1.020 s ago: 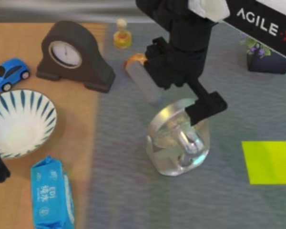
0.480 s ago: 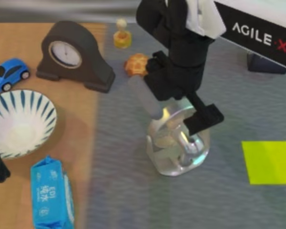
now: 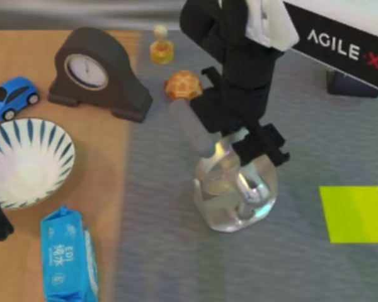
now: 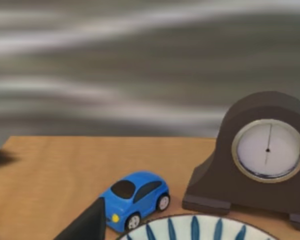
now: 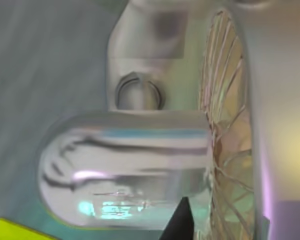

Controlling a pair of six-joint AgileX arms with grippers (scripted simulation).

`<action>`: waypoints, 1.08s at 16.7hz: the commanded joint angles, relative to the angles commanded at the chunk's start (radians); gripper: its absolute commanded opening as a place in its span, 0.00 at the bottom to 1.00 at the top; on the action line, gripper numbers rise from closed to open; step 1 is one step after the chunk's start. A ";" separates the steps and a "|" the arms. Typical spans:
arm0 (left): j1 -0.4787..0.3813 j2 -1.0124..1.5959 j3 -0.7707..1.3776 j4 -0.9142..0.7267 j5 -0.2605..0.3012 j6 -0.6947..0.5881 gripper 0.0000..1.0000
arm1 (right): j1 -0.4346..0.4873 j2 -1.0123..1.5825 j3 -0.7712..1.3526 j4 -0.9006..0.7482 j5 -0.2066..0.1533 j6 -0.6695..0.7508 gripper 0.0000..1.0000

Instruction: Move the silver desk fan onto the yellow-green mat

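You see a shiny chrome silver desk fan (image 3: 236,192), a lime yellow-green mat (image 3: 356,214), a dark clock (image 3: 97,72) with white dial, a blue-and-white striped bowl (image 3: 25,160), and a blue toy car (image 3: 12,96).

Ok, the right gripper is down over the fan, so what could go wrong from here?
1. The right gripper sits at the fan top rim; the chrome looks slick and curved, so a grasp there may slip.
2. The fan stands upright on a small base; an off-centre pull could tip it.
3. The mat lies apart, at the table's right edge; a drag rather than a lift might push it.
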 joint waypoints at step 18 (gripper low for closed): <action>0.000 0.000 0.000 0.000 0.000 0.000 1.00 | 0.002 0.017 0.122 -0.103 0.000 -0.001 0.00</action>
